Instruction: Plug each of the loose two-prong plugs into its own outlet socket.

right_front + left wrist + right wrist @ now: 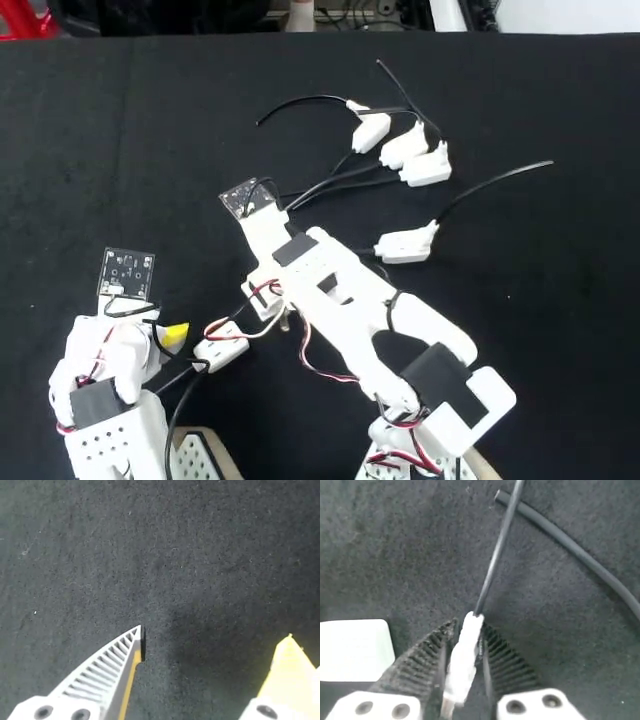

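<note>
My right gripper (467,625) is shut on a small white plug (462,655), whose thin black cord (495,555) runs away over the cloth. A flat white block (352,650) lies close beside one of its fingers. Seen from the high camera, the right arm (340,290) stretches over the middle of the table and hides the gripper beneath it. A white outlet piece (220,350) lies between the two arms. My left gripper (215,632) hangs open over bare black cloth, its yellow finger (176,335) close to that piece. Three white pieces (405,148) cluster at the back.
Another white piece with a cord (405,245) lies right of the right arm. Black cords (330,180) trail across the middle of the cloth. A thicker cord (570,550) passes diagonally ahead of the right gripper. Open cloth lies at the far left (80,150).
</note>
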Action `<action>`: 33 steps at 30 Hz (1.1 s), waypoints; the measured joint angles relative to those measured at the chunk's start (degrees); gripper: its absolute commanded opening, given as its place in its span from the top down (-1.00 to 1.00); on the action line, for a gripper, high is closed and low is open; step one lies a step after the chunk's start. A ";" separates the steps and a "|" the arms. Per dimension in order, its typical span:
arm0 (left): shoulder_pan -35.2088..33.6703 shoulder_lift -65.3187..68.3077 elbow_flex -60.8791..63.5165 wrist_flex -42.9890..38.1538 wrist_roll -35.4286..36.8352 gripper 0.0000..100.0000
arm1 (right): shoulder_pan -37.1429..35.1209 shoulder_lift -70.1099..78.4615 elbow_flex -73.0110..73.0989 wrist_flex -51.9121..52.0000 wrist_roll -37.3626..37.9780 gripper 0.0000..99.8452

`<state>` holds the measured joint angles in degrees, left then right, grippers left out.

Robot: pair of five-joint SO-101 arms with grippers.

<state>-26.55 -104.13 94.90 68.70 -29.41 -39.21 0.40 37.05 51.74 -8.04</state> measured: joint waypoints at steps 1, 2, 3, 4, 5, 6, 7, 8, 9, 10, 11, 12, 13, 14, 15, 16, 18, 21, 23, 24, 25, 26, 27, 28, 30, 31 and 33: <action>0.00 0.00 0.00 0.00 0.00 0.21 | 0.00 0.00 0.00 0.00 0.00 0.98; 0.00 0.00 0.00 0.00 0.00 0.21 | 0.00 0.00 0.00 0.00 0.00 0.98; 0.00 0.00 0.00 0.00 0.00 0.21 | 0.00 0.00 0.00 0.00 0.00 0.98; 0.00 0.00 0.00 0.00 0.00 0.21 | 0.00 0.00 0.00 0.00 0.00 0.98; 0.00 0.00 0.00 0.00 0.00 0.21 | 0.00 0.00 0.00 0.00 0.00 0.98; 0.00 0.00 0.00 0.00 0.00 0.21 | 0.00 -0.09 0.00 0.00 -0.09 0.98; 0.00 0.00 0.00 0.00 0.00 0.21 | 0.00 -0.53 0.00 0.00 -0.09 0.98; 0.00 0.00 0.00 -0.09 0.00 0.21 | 0.00 -1.49 0.00 0.00 -0.09 0.98; 0.00 0.00 0.00 -0.18 0.00 0.21 | 0.00 -3.16 0.35 0.00 -0.09 0.98; 0.00 0.00 0.00 -0.18 0.00 0.21 | -0.26 -5.36 1.05 0.00 -0.09 0.98; 0.00 0.00 0.00 -0.18 0.00 0.21 | -0.70 -7.74 2.20 0.00 -0.09 0.98; 0.00 0.00 0.00 -0.18 0.00 0.21 | -1.32 -10.37 3.78 0.00 -0.09 0.98; 0.00 0.00 0.00 -0.18 0.00 0.21 | -2.20 -13.54 5.71 0.00 -0.09 0.98; 0.00 0.00 0.00 -0.18 0.00 0.21 | -3.25 -17.05 7.82 0.00 -0.09 0.98; 0.00 0.00 0.00 -0.18 0.00 0.21 | -4.40 -20.48 9.93 -0.35 0.09 0.98; 0.00 0.00 0.00 -0.18 0.00 0.21 | -5.45 -24.35 12.13 -1.23 0.70 0.98; 0.00 0.00 0.00 -0.18 0.00 0.21 | -6.95 -32.00 17.41 -3.87 1.49 0.98; 0.00 0.00 -0.18 -0.44 2.73 0.21 | -9.14 -42.73 25.14 -8.26 1.76 0.98; 0.00 0.00 -0.79 -1.67 6.59 0.21 | -9.93 -49.05 28.92 -9.93 1.76 0.98; 0.00 0.00 -0.88 -2.55 8.70 0.21 | -10.11 -51.78 30.15 -10.29 1.76 0.98; 0.00 0.00 -0.88 -3.52 10.37 0.21 | -10.20 -54.07 31.30 -10.55 1.76 0.98; 0.00 0.00 -0.88 -4.66 11.52 0.21 | -10.37 -56.00 32.18 -10.73 1.76 0.98; 0.00 0.00 -0.88 -5.54 12.04 0.21 | -10.37 -57.32 32.97 -10.90 1.76 0.98; 0.62 0.00 -0.88 -6.15 12.40 0.21 | -10.37 -57.85 33.49 -11.16 1.76 0.98; 1.85 0.00 -0.88 -6.59 12.66 0.21 | -10.37 -57.93 34.20 -11.60 2.20 0.98; 1.93 0.00 -0.88 -6.68 12.66 0.21 | -9.85 -57.32 34.29 -12.13 3.08 0.98; 1.93 0.00 -0.88 -6.68 12.66 0.21 | -7.56 -54.42 34.29 -12.57 5.36 0.98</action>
<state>-24.62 -104.13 94.02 62.02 -16.75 -46.77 -54.02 71.34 39.16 -2.68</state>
